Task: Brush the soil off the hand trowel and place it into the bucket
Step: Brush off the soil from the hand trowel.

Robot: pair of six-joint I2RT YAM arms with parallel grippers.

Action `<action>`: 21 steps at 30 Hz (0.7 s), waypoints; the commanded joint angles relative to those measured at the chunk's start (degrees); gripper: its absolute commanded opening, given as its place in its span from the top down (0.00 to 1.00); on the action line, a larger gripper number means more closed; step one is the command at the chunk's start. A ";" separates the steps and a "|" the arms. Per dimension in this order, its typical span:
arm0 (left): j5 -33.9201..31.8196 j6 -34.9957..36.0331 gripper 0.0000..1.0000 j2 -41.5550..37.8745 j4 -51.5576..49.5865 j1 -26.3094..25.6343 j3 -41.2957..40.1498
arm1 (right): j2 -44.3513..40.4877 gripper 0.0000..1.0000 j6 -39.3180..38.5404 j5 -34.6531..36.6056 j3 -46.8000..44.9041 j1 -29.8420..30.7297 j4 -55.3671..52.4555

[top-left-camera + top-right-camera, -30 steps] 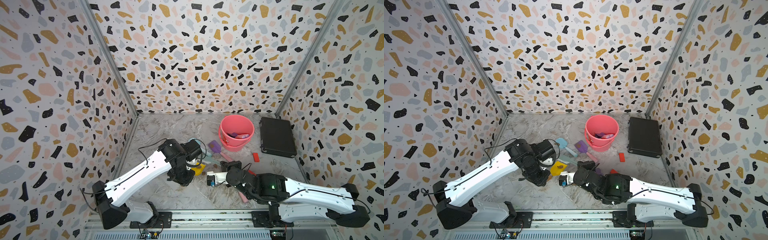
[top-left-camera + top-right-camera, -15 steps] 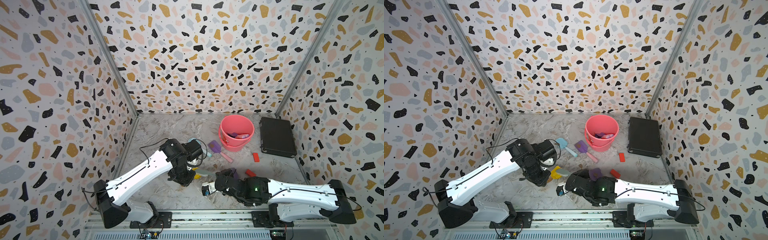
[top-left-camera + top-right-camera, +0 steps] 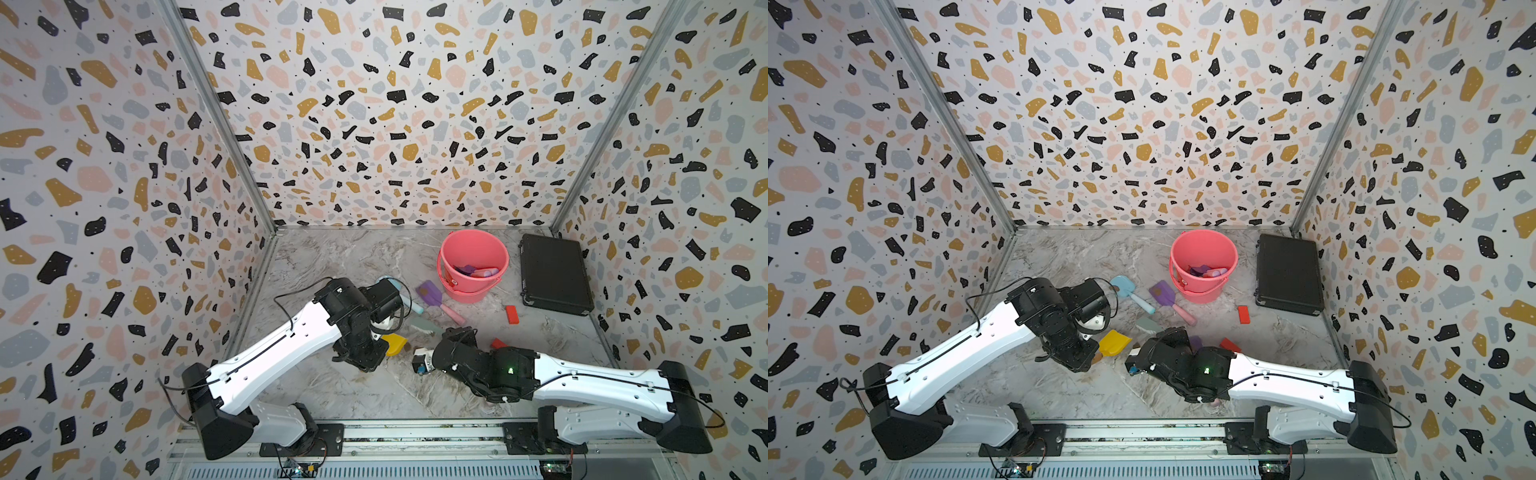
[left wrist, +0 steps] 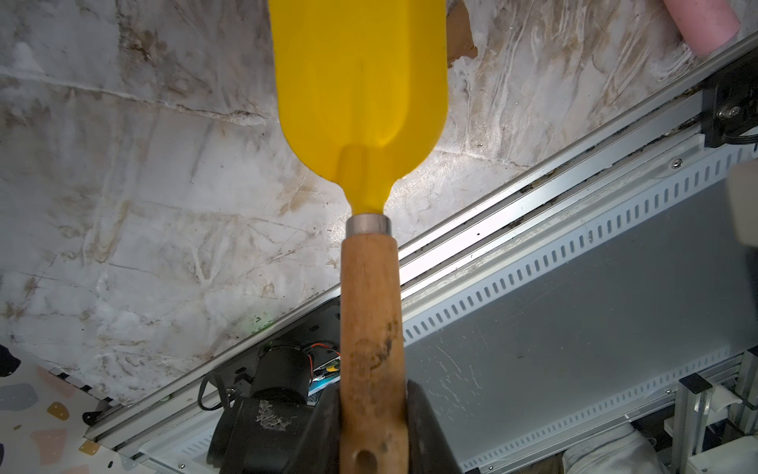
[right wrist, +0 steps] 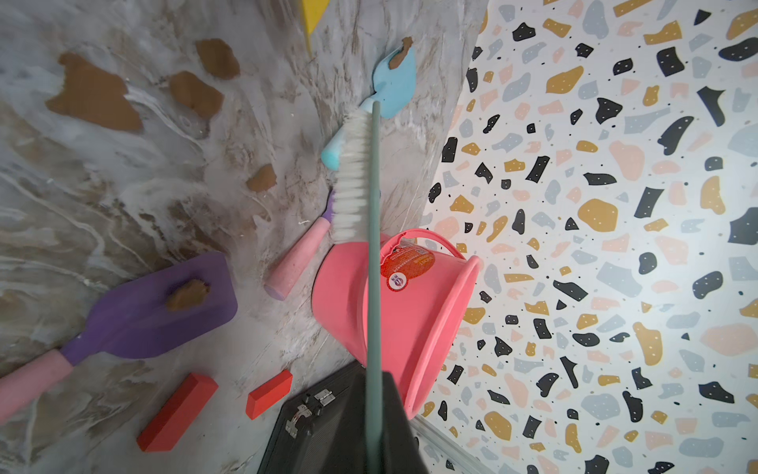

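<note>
Hand trowel (image 4: 357, 82), the yellow one, is clamped by its handle in the left gripper (image 4: 373, 427) over the front of the surface (image 4: 123, 205); right gripper (image 5: 375, 418) is pinched tight on one brush (image 5: 352, 176). Bucket (image 5: 414, 328) has one red sticker (image 5: 406, 262), print too small to read. Right wrist view shows two red blocks (image 5: 176, 410) and six soil blobs (image 5: 94, 96).

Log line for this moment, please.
left gripper: shut on yellow trowel with wooden handle | right gripper: shut on green-handled white-bristle brush | visible blade face: clean | coral-pink plastic bucket: upright, trowel not inside
</note>
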 commanded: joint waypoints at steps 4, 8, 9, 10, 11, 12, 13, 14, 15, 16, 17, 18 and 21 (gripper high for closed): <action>-1.02 0.57 1.00 0.48 -0.47 0.16 3.58 | -3.26 1.00 9.45 -6.50 6.78 1.95 1.76; -1.11 0.90 1.00 1.38 -0.30 0.16 4.69 | -1.18 1.00 9.83 -8.85 6.19 3.81 5.46; -1.13 0.98 1.00 1.44 -0.33 0.12 4.96 | -0.52 1.00 9.65 -8.82 5.82 3.82 5.82; -1.19 0.93 1.00 1.45 -0.18 0.16 5.20 | 0.39 1.00 9.51 -8.68 5.44 3.84 5.98; -1.51 0.92 1.00 1.35 -0.17 0.16 5.42 | 1.23 1.00 9.22 -8.46 4.89 3.82 6.09; -1.57 0.99 1.00 1.25 -0.10 0.16 5.56 | 1.77 1.00 9.09 -8.45 4.45 3.86 5.92; -1.89 0.97 1.00 1.06 -0.15 0.16 5.54 | 2.15 1.00 9.24 -8.45 3.75 3.82 5.85; -2.38 0.87 1.00 0.98 -0.24 0.15 5.54 | 2.37 1.00 9.19 -8.46 2.79 3.82 6.05; -2.81 0.89 1.00 0.81 -0.36 0.16 5.56 | 2.46 1.00 8.83 -8.30 1.96 3.82 6.03; -3.32 0.87 1.00 0.73 -0.47 0.16 5.65 | 2.56 1.00 8.72 -7.93 0.99 3.82 5.83; -3.73 0.79 1.00 0.64 -0.64 0.16 5.65 | 2.70 1.00 8.64 -7.31 0.24 3.82 5.61; -4.23 0.73 1.00 0.55 -0.75 0.15 5.59 | 2.74 1.00 8.54 -6.90 -0.37 3.82 5.26; -4.56 0.76 1.00 0.31 -0.78 0.12 5.41 | 2.65 1.00 8.10 -5.20 -2.24 3.74 4.85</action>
